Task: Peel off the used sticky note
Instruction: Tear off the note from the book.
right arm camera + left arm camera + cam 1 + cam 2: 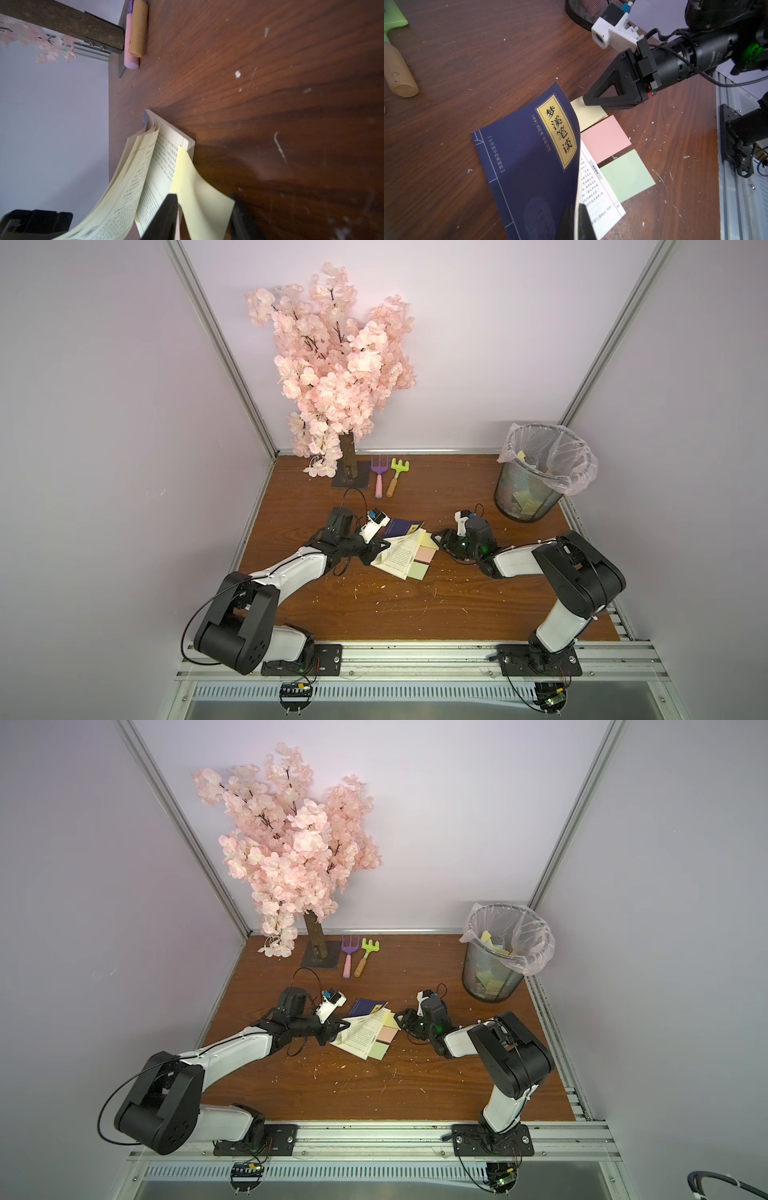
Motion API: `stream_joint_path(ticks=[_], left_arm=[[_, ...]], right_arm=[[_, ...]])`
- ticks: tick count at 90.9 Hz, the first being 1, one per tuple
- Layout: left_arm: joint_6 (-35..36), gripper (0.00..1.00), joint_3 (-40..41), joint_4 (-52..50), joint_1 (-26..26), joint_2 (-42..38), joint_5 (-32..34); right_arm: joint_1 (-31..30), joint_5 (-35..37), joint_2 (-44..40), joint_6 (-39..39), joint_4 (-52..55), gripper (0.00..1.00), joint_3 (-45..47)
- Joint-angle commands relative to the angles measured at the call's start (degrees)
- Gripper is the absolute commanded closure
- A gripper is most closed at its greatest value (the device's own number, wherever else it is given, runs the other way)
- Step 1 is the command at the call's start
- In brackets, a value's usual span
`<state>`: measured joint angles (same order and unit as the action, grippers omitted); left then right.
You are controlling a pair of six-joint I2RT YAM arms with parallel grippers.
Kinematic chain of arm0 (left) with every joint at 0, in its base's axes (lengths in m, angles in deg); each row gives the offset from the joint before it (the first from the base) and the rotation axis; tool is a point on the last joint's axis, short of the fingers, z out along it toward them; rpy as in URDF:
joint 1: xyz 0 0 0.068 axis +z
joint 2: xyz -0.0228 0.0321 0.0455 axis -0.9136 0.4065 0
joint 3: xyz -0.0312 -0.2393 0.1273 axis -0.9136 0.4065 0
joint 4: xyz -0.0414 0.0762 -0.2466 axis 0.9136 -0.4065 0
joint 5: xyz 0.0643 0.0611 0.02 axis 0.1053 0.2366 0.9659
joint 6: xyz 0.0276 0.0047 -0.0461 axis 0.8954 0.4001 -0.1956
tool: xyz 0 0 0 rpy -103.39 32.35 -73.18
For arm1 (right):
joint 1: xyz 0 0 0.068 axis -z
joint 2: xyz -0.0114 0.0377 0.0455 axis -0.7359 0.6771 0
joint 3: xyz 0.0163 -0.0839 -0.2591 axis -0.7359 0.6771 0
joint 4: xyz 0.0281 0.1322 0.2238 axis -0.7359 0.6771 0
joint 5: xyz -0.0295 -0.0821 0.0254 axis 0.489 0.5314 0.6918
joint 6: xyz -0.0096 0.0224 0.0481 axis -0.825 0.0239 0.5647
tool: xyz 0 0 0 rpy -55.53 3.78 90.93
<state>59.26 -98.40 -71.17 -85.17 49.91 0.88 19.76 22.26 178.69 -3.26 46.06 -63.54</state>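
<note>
Sticky note [199, 182] (yellow) inside right pincer [202, 196]

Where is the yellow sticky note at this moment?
In both top views the yellow sticky note sticks out mid-table from the book on its right-arm side, just beyond the pink sticky note, between the jaws of the right gripper.

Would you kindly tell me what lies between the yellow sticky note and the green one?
A pink sticky note lies between the yellow sticky note and the green sticky note, clearest in the left wrist view.
</note>
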Motion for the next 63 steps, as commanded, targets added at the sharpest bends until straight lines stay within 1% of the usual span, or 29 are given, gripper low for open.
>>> stream_joint_path(ticks=[1, 9, 23, 29, 37, 49, 63], left_arm=[[-1.6, 0.99, 0.6, 1.7, 1.3, 0.2, -2.8], [-1.7, 0.99, 0.6, 1.6, 1.5, 0.2, -3.0], [-1.7, 0.99, 0.5, 1.4, 1.6, 0.3, -1.9], [-1.6, 0.99, 0.4, 1.1, 1.6, 0.3, -1.6], [-1.6, 0.99, 0.3, 1.0, 1.7, 0.4, -0.8], [-1.4, 0.99, -0.1, 0.4, 1.7, 0.7, 0.3], [-1.1, 0.99, -0.1, 0.1, 1.7, 0.5, 0.5]], right_arm=[[0.1, -2.8, 1.6, 2.2, -3.1, 0.63, 1.0], [0.2, -3.6, 2.4, 2.6, -5.0, 0.67, 1.1], [0.3, -2.7, 2.0, 2.9, -5.5, 0.84, 1.4], [0.6, -2.3, 1.1, 2.6, -5.1, 0.86, 1.7], [1.0, -2.3, -0.6, 1.3, -2.9, 1.0, 1.5], [1.9, 0.3, -3.6, -1.3, 1.9, 1.0, 1.1], [3.6, 0.7, -7.4, -4.2, 7.6, 1.0, 0.5]])
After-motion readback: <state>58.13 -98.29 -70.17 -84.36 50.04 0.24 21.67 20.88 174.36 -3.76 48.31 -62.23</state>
